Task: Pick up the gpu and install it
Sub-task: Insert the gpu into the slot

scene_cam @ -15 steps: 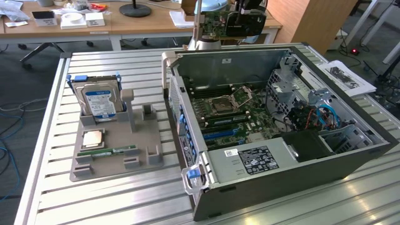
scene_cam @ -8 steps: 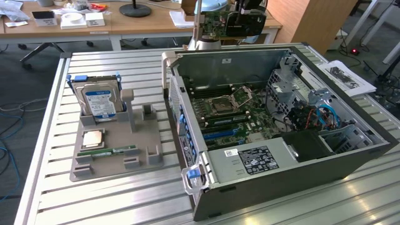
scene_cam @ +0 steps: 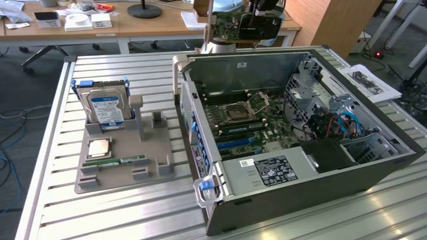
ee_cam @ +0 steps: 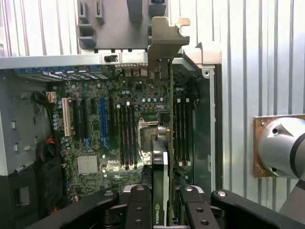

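The gpu [scene_cam: 230,25], a green board with a black fan shroud, hangs high above the back wall of the open computer case [scene_cam: 373,165]. My gripper [scene_cam: 259,11] is shut on it from above. In the wrist view the gpu [ee_cam: 167,119] runs edge-on between my black fingers [ee_cam: 138,205], and its silver end bracket [ee_cam: 164,40] points away from the gripper [ee_cam: 164,202]. Far below it lies the motherboard [ee_cam: 95,124] with its long slots, one of them blue [ee_cam: 102,119]. The card is well clear of the board and touches nothing else.
A grey parts holder [scene_cam: 123,170] stands at the exterior view's left of the case, carrying an upright hard drive [scene_cam: 107,107], a processor [scene_cam: 100,146] and a green memory stick [scene_cam: 123,161]. Papers [scene_cam: 370,82] lie at the right. A wooden desk [scene_cam: 133,25] stands behind the slatted table [scene_cam: 100,215].
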You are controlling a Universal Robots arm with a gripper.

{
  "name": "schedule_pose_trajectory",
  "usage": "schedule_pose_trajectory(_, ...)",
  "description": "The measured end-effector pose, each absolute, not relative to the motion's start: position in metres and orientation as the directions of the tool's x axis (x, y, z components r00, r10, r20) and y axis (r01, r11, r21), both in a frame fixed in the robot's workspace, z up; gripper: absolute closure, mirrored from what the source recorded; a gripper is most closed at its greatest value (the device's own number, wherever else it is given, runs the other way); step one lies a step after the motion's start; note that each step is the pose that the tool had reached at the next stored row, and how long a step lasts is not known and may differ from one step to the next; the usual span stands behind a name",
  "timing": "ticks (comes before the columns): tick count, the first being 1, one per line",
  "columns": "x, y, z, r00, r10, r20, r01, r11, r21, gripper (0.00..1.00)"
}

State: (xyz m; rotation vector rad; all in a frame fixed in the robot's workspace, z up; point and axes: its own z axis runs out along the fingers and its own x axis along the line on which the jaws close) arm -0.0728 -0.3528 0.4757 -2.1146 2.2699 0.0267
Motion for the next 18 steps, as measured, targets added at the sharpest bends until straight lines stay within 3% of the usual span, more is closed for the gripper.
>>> schedule_pose_trajectory(18, -0.0728, -0.3527, 0.4699, -0.070, -0.997, -0.040, -0.997, 0.071, -0.013, 0.73)
